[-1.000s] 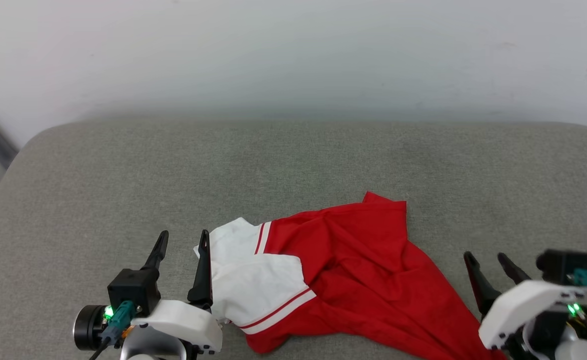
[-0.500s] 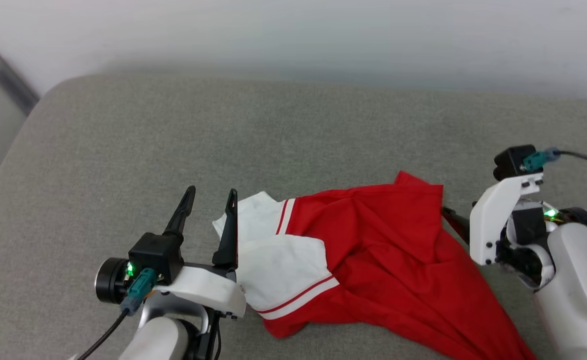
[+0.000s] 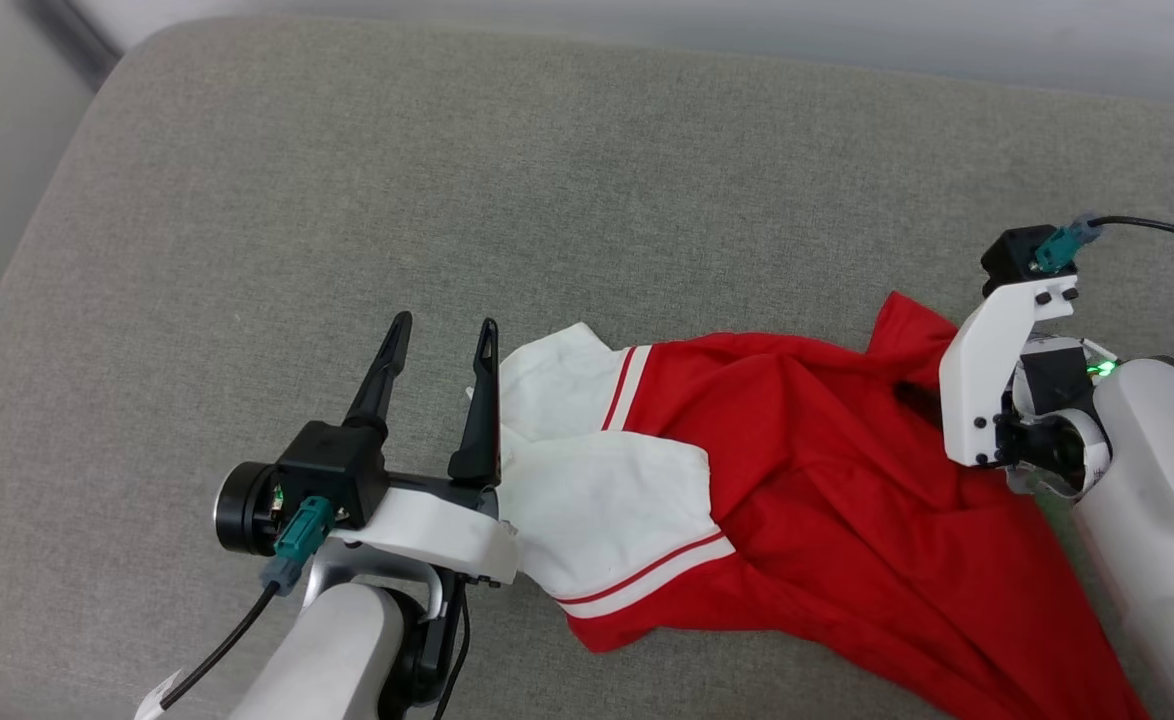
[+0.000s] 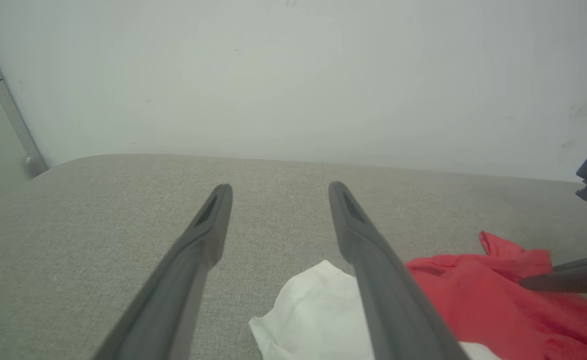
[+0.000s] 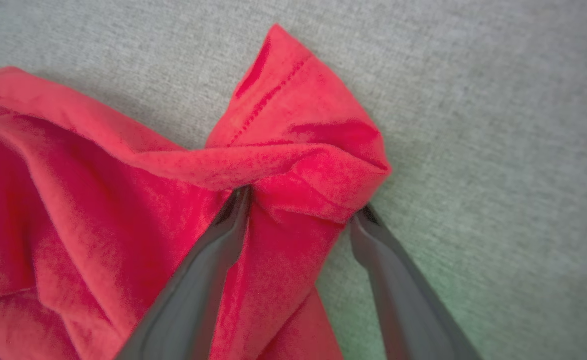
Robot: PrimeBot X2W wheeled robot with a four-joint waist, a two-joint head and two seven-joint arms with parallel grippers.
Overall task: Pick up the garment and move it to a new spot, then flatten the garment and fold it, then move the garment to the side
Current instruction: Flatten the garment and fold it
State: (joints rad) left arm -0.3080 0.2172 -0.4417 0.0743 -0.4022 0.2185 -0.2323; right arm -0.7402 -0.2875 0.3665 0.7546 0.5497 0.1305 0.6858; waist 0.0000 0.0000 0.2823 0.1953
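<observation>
Garment crumpled on grey cushion, near-right: red body wrinkled, white striped sleeves leftward. My left end effector released beside sleeve; my right end effector spread, straddling bunched corner.

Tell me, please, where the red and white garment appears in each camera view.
Head view: the garment lies lower centre to lower right.
Left wrist view: garment at lower right.
Right wrist view: garment at left and centre.
Shared landmark: its pointed red corner.
</observation>
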